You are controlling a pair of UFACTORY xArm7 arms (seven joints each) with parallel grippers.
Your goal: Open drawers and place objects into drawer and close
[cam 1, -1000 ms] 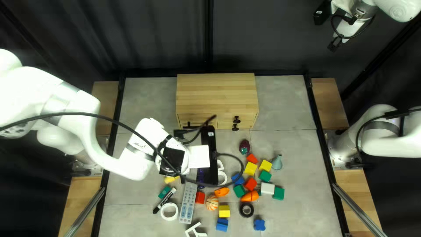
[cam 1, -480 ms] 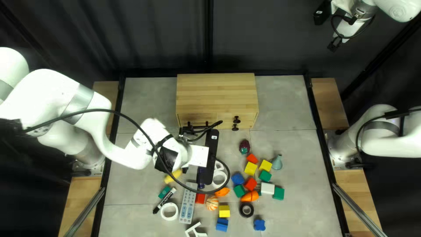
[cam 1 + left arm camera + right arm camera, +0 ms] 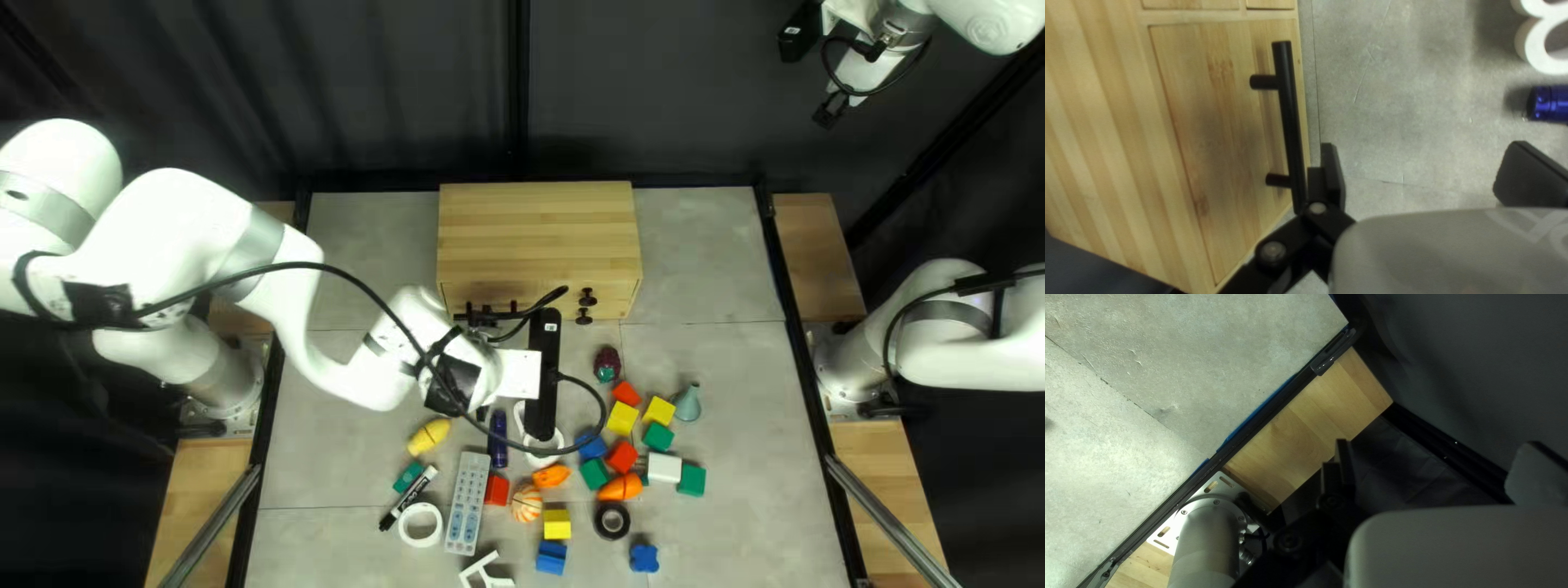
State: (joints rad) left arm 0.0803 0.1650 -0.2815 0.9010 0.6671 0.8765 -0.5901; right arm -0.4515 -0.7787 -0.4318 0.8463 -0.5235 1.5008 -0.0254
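Observation:
In the top left view my left gripper (image 3: 479,365) hangs before the wooden cabinet (image 3: 539,234), its fingertips hidden. The left wrist view shows the left gripper (image 3: 1426,169) open and empty. One finger is close beside the end of the black bar handle (image 3: 1290,120), which lies outside the gap; contact is unclear. That handle's drawer front (image 3: 1219,120) looks flush with its frame. Two dark knobs (image 3: 586,297) mark the small drawers. My right gripper (image 3: 833,111) is raised at the upper right; in the right wrist view the right gripper (image 3: 1434,463) stands open, holding nothing.
Loose things cover the table's middle and near part: a remote (image 3: 468,503), a purple cylinder (image 3: 499,439), a marker (image 3: 408,498), a yellow toy (image 3: 429,437), black tape (image 3: 612,519), several blocks. A black cable loops above them from my left arm.
My left arm has moved rightward and slightly toward the cabinet, uncovering the yellow toy and more of the purple cylinder. The right arm and the cabinet look unchanged.

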